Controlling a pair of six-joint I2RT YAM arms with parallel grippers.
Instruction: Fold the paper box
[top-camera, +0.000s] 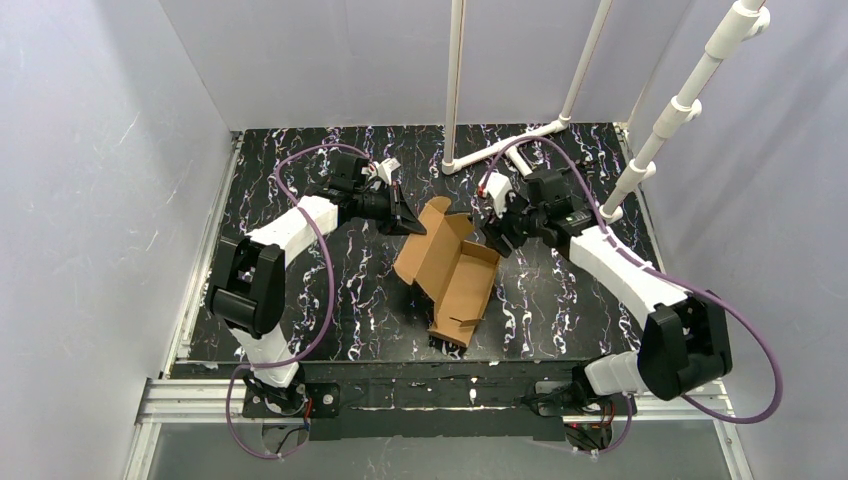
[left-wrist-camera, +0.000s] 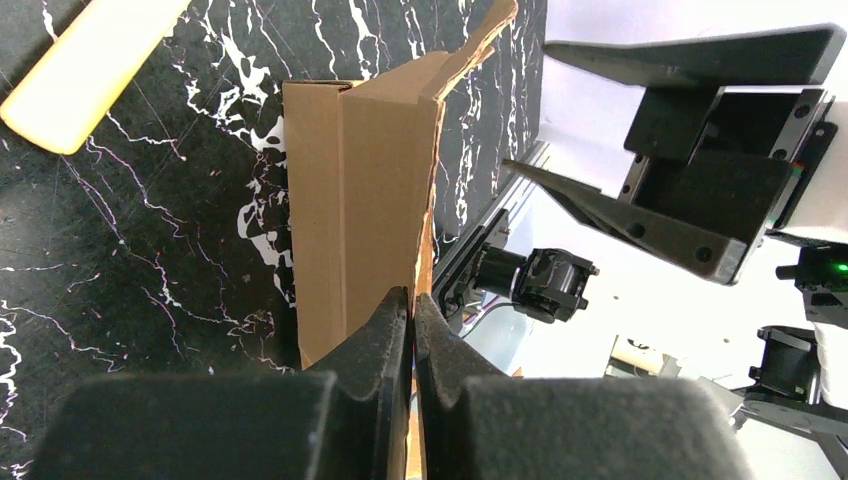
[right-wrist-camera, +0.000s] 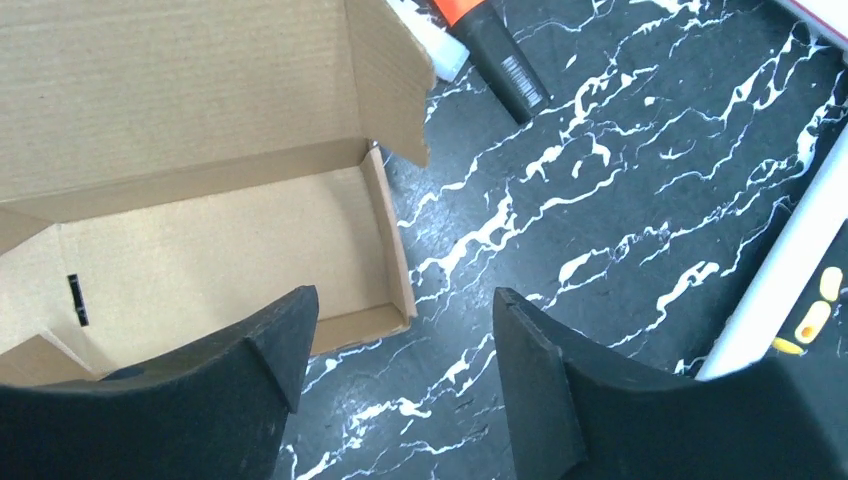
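One cardboard box (top-camera: 447, 268) lies on one table (top-camera: 370, 300). There are two robot arms, the left arm (top-camera: 290, 225) and the right arm (top-camera: 620, 265). There are likewise two grippers, the left gripper (left-wrist-camera: 413, 300) and the right gripper (right-wrist-camera: 400, 300). Three white pipes (top-camera: 455, 80) rise at the back. Also on the table are one orange-tipped marker (right-wrist-camera: 495, 55), one yellow stick (left-wrist-camera: 85, 65) and three small yellow bits (right-wrist-camera: 812, 320).

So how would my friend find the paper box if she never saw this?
Look at the black table with white streaks. Right in its middle sits the paper box, half open. It's the only brown cardboard thing there, with flaps sticking up.
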